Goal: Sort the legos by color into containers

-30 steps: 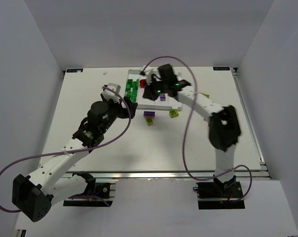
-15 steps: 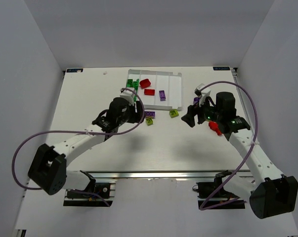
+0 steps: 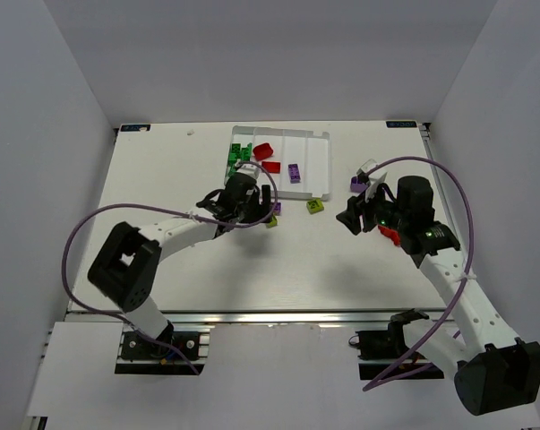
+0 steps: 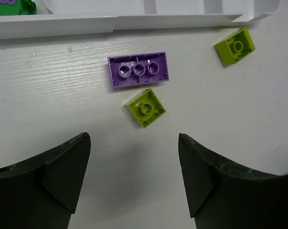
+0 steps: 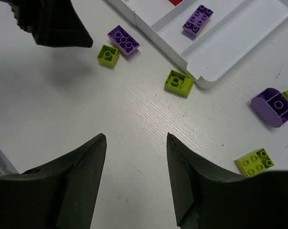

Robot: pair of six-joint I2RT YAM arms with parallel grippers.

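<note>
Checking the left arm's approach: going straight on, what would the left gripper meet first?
Probably the small yellow-green brick lying ahead of the left gripper, before the purple brick; height is unclear.

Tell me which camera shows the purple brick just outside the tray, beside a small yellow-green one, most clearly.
The left wrist view: the purple brick lies close, near centre, underside up, unobstructed. The right wrist view shows it smaller, at an angle. From above it is tiny, partly under the left arm.

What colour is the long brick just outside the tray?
The long brick is purple, clearest in the left wrist view.
</note>
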